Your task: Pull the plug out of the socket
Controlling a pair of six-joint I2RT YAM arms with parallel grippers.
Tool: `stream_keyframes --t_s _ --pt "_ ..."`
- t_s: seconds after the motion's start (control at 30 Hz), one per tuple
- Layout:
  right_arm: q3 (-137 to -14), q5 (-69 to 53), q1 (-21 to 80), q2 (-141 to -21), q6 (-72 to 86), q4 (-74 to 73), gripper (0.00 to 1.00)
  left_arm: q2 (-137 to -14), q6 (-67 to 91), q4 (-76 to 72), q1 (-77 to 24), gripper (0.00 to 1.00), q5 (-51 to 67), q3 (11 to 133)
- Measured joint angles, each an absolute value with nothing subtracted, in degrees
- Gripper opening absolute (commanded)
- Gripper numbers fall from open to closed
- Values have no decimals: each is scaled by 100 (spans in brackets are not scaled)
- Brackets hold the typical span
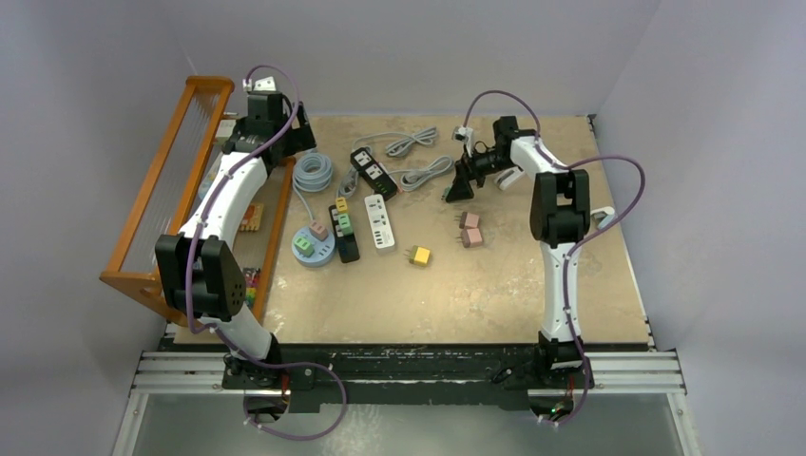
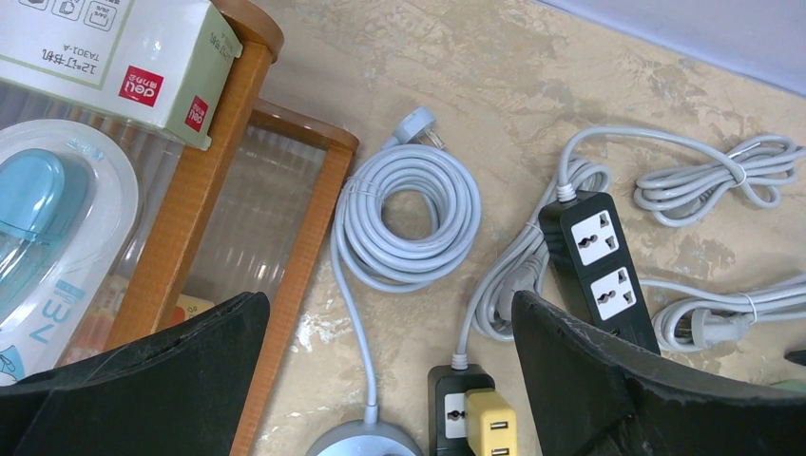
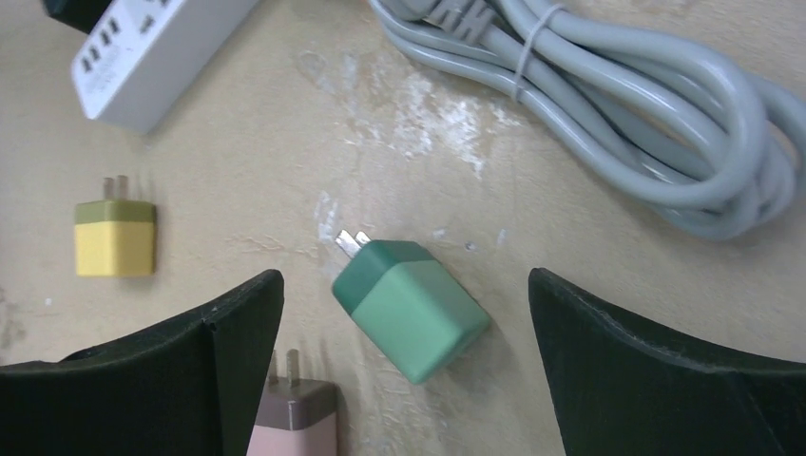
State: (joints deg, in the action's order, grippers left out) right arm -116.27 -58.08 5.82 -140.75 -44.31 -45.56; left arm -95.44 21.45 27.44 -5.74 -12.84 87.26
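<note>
A green plug (image 3: 411, 309) lies loose on the table, prongs pointing up-left, between the spread fingers of my right gripper (image 3: 404, 275), which is open and touches nothing. In the top view the right gripper (image 1: 457, 186) hangs right of the white socket strip (image 1: 379, 221) and hides that plug. A black socket strip (image 1: 343, 231) holds a yellow plug (image 2: 490, 423) and a green one. The round blue socket (image 1: 312, 247) carries a pink and a green plug. My left gripper (image 2: 390, 296) is open above the table near the coiled cable (image 2: 409, 214).
A loose yellow plug (image 3: 115, 237) and two pink plugs (image 1: 470, 228) lie on the table. A second black strip (image 2: 602, 266) and bundled grey cables (image 3: 618, 114) sit at the back. An orange rack (image 1: 171, 180) with boxes stands along the left edge.
</note>
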Motion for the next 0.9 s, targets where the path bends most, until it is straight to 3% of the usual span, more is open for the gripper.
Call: stream_keyframes --t_s 0.37,0.5,0.73,0.9 --pt "-10674 -4589 593 -12982 -3555 -2821 99 -9544 2141 2742 -574 100 -1288 8724" --pt "-10591 -4556 593 -12816 -3800 -2670 99 -9544 2141 2738 -574 100 -1286 8713" --pt "-9325 -4606 626 -12593 -4633 -2504 99 -9544 2141 2727 -574 100 -1280 8650" --pt "-9275 -4598 672 -12595 -4866 -2416 99 -9544 2141 2722 -574 100 -1278 8648"
